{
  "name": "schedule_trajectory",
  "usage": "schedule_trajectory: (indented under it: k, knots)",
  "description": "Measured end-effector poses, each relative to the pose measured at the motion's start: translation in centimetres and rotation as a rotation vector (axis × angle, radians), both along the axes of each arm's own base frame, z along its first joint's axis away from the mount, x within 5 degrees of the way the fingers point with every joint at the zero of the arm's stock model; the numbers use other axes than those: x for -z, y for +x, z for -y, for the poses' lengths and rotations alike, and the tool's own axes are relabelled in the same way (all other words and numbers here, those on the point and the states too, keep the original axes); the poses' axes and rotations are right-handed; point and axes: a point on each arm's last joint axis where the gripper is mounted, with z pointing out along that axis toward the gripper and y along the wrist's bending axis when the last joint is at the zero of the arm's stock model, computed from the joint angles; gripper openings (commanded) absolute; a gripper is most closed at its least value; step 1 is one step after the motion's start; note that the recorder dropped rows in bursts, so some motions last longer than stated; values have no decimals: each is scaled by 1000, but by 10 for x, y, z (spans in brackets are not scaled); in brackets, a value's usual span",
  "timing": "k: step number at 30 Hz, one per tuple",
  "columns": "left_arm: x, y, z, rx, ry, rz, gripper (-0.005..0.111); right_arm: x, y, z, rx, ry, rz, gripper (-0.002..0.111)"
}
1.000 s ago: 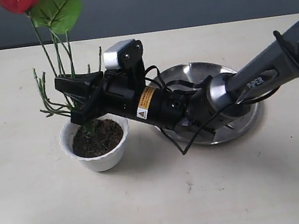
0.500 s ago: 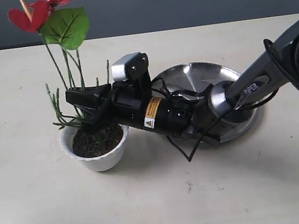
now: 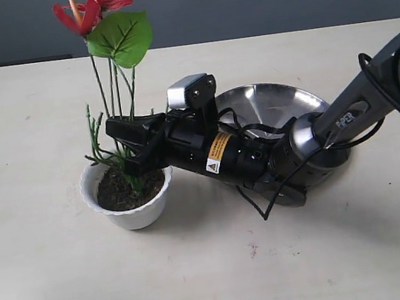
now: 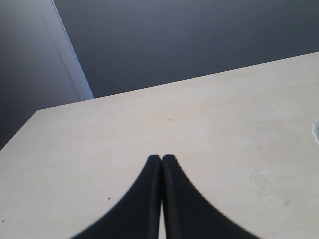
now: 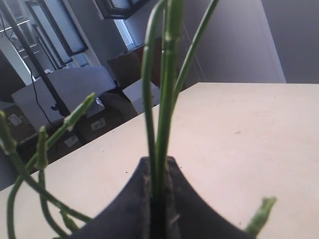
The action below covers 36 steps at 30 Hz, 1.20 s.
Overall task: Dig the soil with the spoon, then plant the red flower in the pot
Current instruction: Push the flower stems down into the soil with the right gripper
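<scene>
The red flower (image 3: 93, 12) stands nearly upright over the white scalloped pot (image 3: 129, 210), its green leaf (image 3: 122, 38) just below the blooms. Its thin green stems (image 5: 162, 94) run down into the dark soil (image 3: 119, 193). My right gripper (image 3: 131, 149) is shut on the stems just above the soil, reaching in from the right. My left gripper (image 4: 161, 158) is shut on nothing above bare table and does not show in the exterior view. The spoon is out of view.
A round steel plate (image 3: 285, 119) lies to the right of the pot, partly under my right arm. The pot's rim (image 4: 316, 131) just shows at one edge of the left wrist view. Beige table (image 3: 70, 287) spreads around both.
My right gripper has carried the flower to the right and swung it more upright; the blooms have come down into view and the stem bases now sit in the soil.
</scene>
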Motion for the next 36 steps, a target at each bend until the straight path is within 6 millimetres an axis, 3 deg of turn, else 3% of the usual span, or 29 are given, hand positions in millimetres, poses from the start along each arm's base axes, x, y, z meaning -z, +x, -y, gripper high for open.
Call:
schedule_trajectory:
  k: [36]
  knots:
    - [0,0,0,0,0,0,0,7,0,1,-11,6,-284,-1]
